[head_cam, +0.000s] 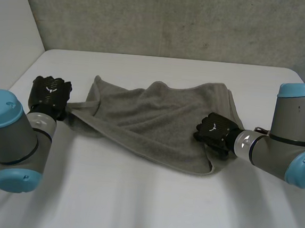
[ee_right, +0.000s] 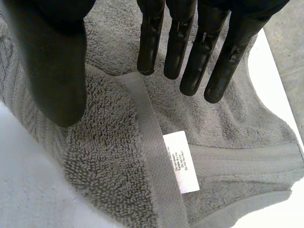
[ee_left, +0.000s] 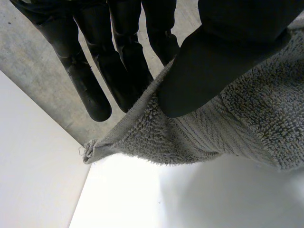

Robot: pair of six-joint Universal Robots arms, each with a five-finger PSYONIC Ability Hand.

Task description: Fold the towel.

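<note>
White tabletop (head_cam: 134,198) takes up the near ground. The left arm (head_cam: 12,134) sits at 8 o'clock and the right arm (head_cam: 292,137) at 3 o'clock, both grey with light-blue caps.

Just beyond them the grey terry towel (head_cam: 157,120) lies rumpled across the middle of the table. It is bunched in loose folds, with its near edge sagging toward 5 o'clock.

The left hand (head_cam: 50,97) is at the towel's 9 o'clock end, where a narrow strip of edge stretches out to it. From its wrist, the thumb (ee_left: 209,61) presses down on the pile and the straight fingers (ee_left: 90,85) stand behind the edge, so the cloth is pinched between them. The towel's corner (ee_left: 89,151) juts out past the thumb tip. From overhead the back of the hand covers the pinch itself.

The right hand (head_cam: 213,131) rests on the towel at about 4 o'clock, hiding part of that edge. Its fingers (ee_right: 190,52) are straight and spread over the pile, with the thumb (ee_right: 52,61) held apart, so the hand is relaxed and grasps nothing. I cannot tell whether the fingertips touch the cloth.

A flat woven hem band (ee_right: 149,142) runs out from under those fingertips, with a white care label (ee_right: 181,161) sewn beside it. The label's print is too small to read.

Farthest back, at 12 o'clock, a mottled grey wall (head_cam: 177,20) rises behind the table.
</note>
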